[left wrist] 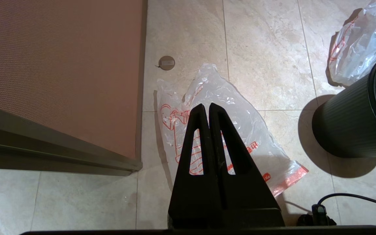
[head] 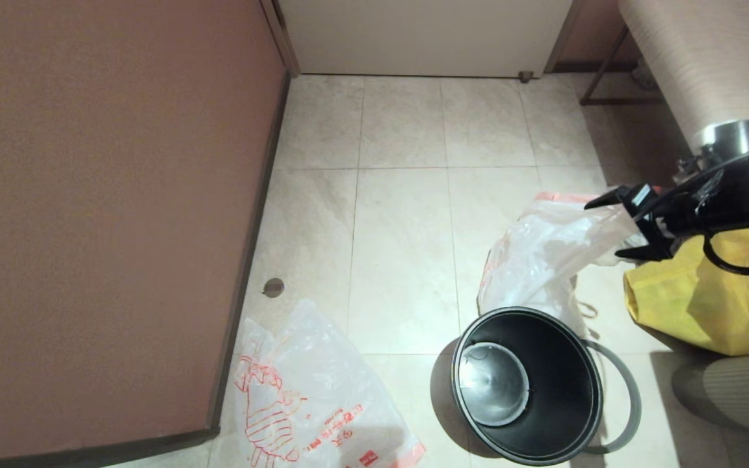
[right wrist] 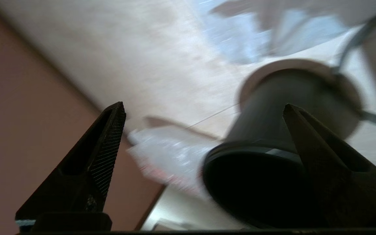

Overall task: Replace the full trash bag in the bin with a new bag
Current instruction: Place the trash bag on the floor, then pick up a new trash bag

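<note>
The black bin [head: 527, 383] stands on the tile floor with no bag in it. Its grey ring [head: 631, 396] lies loose on the floor around its far right side. The full trash bag [head: 543, 253] sits crumpled just behind the bin. The new bag [head: 309, 396] lies flat near the wall, left of the bin, its red drawing facing up. My right gripper [head: 608, 229] hangs open at the full bag's right edge, holding nothing. In the right wrist view its gripper [right wrist: 204, 107] faces the bin [right wrist: 273, 156]. My left gripper [left wrist: 208, 106] is shut and empty above the new bag [left wrist: 259, 130].
A yellow fabric tote [head: 706, 305] sits right of the full bag under my right arm. A brown wall panel [head: 108, 214] runs along the left, with a small round floor stop [head: 274, 287] near it. A wooden table [head: 706, 58] stands at the far right.
</note>
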Available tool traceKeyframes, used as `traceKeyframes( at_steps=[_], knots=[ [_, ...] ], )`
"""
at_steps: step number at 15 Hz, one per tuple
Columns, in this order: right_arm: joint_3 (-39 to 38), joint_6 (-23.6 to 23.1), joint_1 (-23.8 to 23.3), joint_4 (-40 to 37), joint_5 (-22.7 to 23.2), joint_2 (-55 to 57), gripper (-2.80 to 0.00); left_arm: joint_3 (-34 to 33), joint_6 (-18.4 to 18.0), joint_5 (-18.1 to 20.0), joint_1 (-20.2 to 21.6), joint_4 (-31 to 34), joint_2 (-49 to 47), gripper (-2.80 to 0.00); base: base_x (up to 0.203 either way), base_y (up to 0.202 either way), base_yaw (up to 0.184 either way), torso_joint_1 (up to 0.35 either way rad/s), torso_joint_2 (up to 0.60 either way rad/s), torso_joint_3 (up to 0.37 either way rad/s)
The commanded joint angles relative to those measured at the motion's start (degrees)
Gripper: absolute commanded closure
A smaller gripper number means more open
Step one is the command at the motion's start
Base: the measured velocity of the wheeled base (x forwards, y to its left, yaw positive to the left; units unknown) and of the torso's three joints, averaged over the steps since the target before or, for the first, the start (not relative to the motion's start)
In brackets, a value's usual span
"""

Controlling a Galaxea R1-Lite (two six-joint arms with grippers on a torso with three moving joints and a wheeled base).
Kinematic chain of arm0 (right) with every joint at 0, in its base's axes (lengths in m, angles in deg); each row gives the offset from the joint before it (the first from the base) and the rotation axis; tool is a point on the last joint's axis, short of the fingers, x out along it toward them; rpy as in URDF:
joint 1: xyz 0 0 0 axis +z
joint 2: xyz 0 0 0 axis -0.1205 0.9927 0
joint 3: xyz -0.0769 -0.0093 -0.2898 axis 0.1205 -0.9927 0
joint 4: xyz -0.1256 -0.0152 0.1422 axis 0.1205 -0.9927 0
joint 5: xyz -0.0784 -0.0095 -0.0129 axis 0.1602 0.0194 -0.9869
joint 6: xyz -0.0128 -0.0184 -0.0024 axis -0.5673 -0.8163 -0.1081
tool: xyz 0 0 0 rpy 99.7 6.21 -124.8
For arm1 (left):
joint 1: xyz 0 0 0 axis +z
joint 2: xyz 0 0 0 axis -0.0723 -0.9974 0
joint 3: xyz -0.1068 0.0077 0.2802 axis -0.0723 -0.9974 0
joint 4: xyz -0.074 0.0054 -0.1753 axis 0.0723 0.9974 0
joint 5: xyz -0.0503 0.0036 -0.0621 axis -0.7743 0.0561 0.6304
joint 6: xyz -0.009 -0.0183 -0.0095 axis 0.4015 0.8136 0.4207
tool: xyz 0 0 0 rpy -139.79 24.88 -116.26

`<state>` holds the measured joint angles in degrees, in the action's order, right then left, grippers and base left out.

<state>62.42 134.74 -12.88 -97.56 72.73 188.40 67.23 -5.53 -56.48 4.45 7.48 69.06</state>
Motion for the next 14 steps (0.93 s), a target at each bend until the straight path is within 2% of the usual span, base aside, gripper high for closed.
traceKeyframes(
  at_steps=[1,2,5,9,14],
  knots=[
    [1.9,2.3,0.7,-1.0,6.6,-8.8,-2.80,0.0,0.0,0.0,0.0,0.0,0.0,0.00,0.000,0.000,0.000,0.000,0.00,0.000],
    [5.3,3.3,1.2,-3.0,8.4,-11.0,-2.80,0.0,0.0,0.0,0.0,0.0,0.0,0.00,0.000,0.000,0.000,0.000,0.00,0.000],
    [17.2,3.8,1.8,-10.6,10.2,-14.6,-2.80,0.0,0.0,0.0,0.0,0.0,0.0,0.00,0.000,0.000,0.000,0.000,0.00,0.000],
    [17.1,-4.2,2.5,-24.4,8.4,-19.9,-2.80,0.0,0.0,0.0,0.0,0.0,0.0,0.00,0.000,0.000,0.000,0.000,0.00,0.000],
    [10.6,-16.0,3.0,-31.6,5.3,-27.9,-2.80,0.0,0.0,0.0,0.0,0.0,0.0,0.00,0.000,0.000,0.000,0.000,0.00,0.000]
  ],
)
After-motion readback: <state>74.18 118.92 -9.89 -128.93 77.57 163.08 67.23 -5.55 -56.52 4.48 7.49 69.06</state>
